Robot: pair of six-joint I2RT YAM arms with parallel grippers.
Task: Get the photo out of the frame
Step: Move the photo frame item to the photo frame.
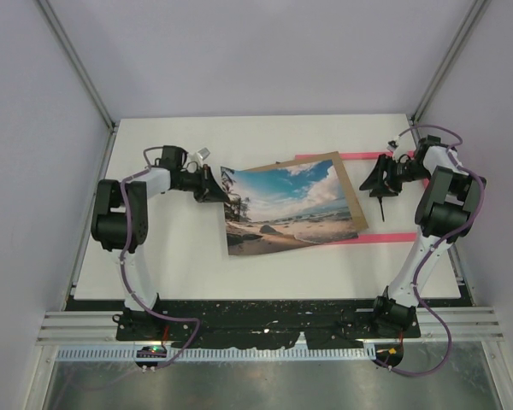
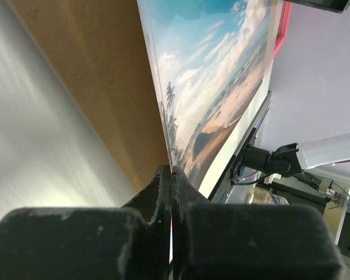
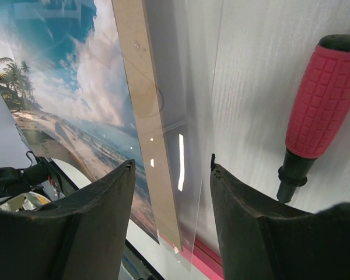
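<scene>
Looks about halfway: have the photo [image 1: 286, 209] pinched by its left edge in the closed left gripper [image 1: 212, 190], askew over the brown backing board [image 1: 350, 198] and pink frame [image 1: 372, 238] on the counter [image 1: 179, 256], right gripper [image 1: 378, 181] spread wide beside the frame; remains to draw it clear.

1. The photo [image 1: 286, 209] lies on a brown board [image 1: 350, 196] over the pink frame [image 1: 385, 237], on the table [image 1: 171, 265].
2. The left end effector [image 1: 215, 190] pinches its left edge.
3. The right end effector [image 1: 374, 181] sits near the frame.
</scene>
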